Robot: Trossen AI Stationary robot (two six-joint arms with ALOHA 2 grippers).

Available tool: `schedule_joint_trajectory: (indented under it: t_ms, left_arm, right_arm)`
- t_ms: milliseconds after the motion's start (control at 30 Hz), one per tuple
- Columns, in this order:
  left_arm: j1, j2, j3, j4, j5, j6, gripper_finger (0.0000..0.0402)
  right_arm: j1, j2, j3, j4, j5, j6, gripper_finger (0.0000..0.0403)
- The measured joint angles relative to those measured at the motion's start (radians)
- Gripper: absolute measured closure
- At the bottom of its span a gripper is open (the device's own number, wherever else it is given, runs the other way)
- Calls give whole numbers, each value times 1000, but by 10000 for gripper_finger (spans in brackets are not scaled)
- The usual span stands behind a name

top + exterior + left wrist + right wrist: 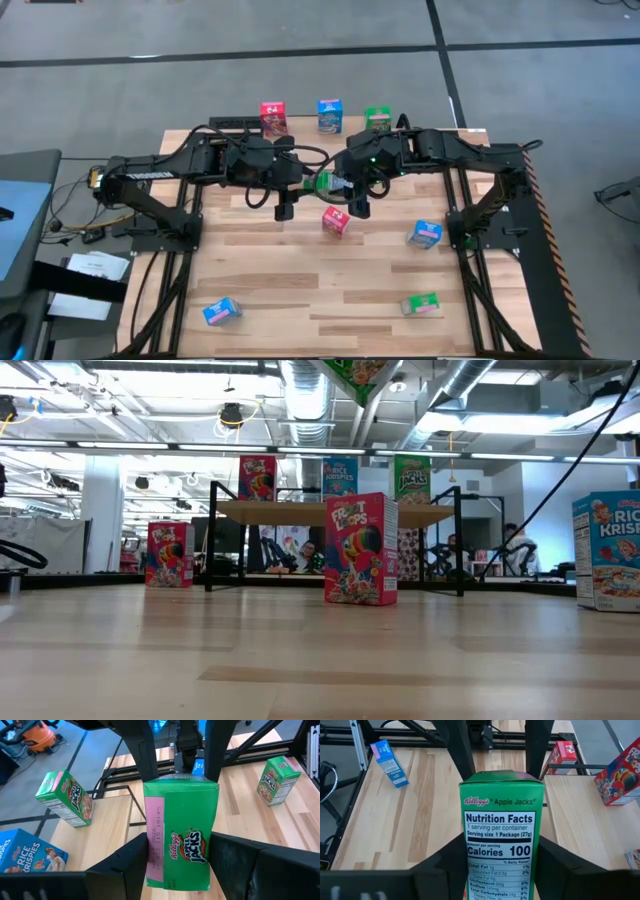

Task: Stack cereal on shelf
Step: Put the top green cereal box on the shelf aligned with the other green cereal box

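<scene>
I had both arms meeting over the middle of the table (300,265). The left gripper (180,840) was closed on the held green box (325,183). The right gripper (500,840) looked closed on the other end of that box too, but I could not be sure it pressed tight. The box hung in the air, clear of the wood.

Under the arms, the middle red box (336,222) stood close by. There was wide bare wood in front of it. One blue box (221,312) lay near the front left edge. One green box (420,303) lay near the front right. Another blue box (424,234) lay near the right side.

The shelf (290,512) stood at the far edge with a shelf red box (273,117), a shelf blue box (330,115) and a shelf green box (378,118) on top.

From above I counted eight boxes. The low view showed one more red box (170,555), standing off to the left of the shelf, hidden from above. That made three red, three blue and three green. In the low view the held box was cut off at the top.
</scene>
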Motion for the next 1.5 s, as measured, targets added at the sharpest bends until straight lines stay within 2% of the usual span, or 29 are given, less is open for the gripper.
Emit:
schedule_joint_trajectory:
  t_ms: [300,433,533,833,1000,1200,1300,1500]
  left_arm:
    - [0,0,0,-8,-68,-42,216]
    - [1,0,0,-1,-7,-98,216]
    - [1,0,0,-6,19,-84,216]
    - [1,0,0,-11,20,-73,213]
    - [4,0,0,-29,21,-105,192]
    - [5,0,0,-25,20,-108,141]
    - [4,0,7,-32,-17,-120,122]
    - [5,0,67,-50,-59,-101,116]
  right_arm:
    - [-1,1,0,2,7,3,201]
    - [1,1,0,-2,0,5,200]
    - [1,1,0,-1,-2,3,203]
    - [1,1,0,0,-1,2,203]
    - [1,1,0,0,-1,-2,204]
    - [0,1,0,1,0,-1,203]
    - [0,1,0,-10,1,-1,203]
    - [-8,0,0,-106,4,-2,205]
